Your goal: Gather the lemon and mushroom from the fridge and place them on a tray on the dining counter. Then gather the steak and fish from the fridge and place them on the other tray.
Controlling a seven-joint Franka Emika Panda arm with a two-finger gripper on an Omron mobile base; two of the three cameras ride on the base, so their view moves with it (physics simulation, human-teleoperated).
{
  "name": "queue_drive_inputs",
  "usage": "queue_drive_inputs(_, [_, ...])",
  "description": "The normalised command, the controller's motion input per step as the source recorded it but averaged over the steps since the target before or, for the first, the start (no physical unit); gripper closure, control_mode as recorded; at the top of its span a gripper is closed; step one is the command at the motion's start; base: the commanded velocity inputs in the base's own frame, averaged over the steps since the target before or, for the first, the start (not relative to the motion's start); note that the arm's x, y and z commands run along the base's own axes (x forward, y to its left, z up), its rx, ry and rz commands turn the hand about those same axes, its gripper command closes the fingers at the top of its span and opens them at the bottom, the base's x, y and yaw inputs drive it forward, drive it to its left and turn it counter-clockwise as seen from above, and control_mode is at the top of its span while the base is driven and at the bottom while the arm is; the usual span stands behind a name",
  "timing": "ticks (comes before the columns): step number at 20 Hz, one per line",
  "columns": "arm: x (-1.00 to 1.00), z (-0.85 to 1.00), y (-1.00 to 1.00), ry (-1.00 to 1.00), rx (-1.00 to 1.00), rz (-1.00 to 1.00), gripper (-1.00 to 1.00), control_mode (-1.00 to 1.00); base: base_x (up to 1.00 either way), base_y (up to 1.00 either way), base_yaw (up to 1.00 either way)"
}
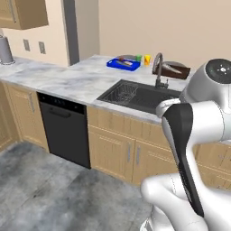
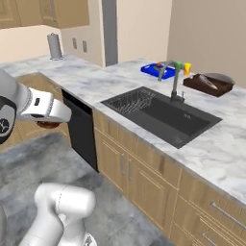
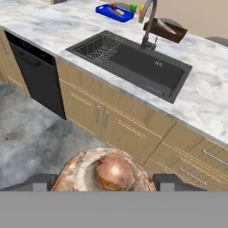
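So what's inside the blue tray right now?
The blue tray on the dining counter holds several pieces, too small to identify. Its far side is partly hidden behind the tap in the right base view.

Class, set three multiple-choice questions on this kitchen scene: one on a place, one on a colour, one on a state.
1. The blue tray lies: A in the sink; B on the counter; C on the floor.
2. The dishwasher is: A black; B white; C red.
3. The gripper is: A open, empty; B shut on the mushroom; C shut on a cup.

B: the tray rests on marble beyond the sink. A: its front is dark. B: the mushroom sits between the fingertips.
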Motion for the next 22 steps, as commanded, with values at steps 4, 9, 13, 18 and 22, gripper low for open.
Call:
queue_drive_inputs(4, [0.0, 0.0, 0.0, 0.0, 0.0, 0.0, 1.0, 1.0, -0.55, -1.0, -0.06])
queue_drive_inputs(9, [0.0, 0.0, 0.0, 0.0, 0.0, 0.0, 1.0, 1.0, -0.39, -1.0, -0.07])
queue_drive_inputs(13, [0.0, 0.0, 0.0, 0.0, 0.0, 0.0, 1.0, 1.0, -0.33, -1.0, -0.06])
queue_drive_inputs(18, [0.0, 0.0, 0.0, 0.0, 0.0, 0.0, 1.0, 1.0, -0.07, -1.0, -0.04])
queue_drive_inputs(22, [0.0, 0.0, 0.0, 0.0, 0.0, 0.0, 1.0, 1.0, 0.11, -1.0, 0.0])
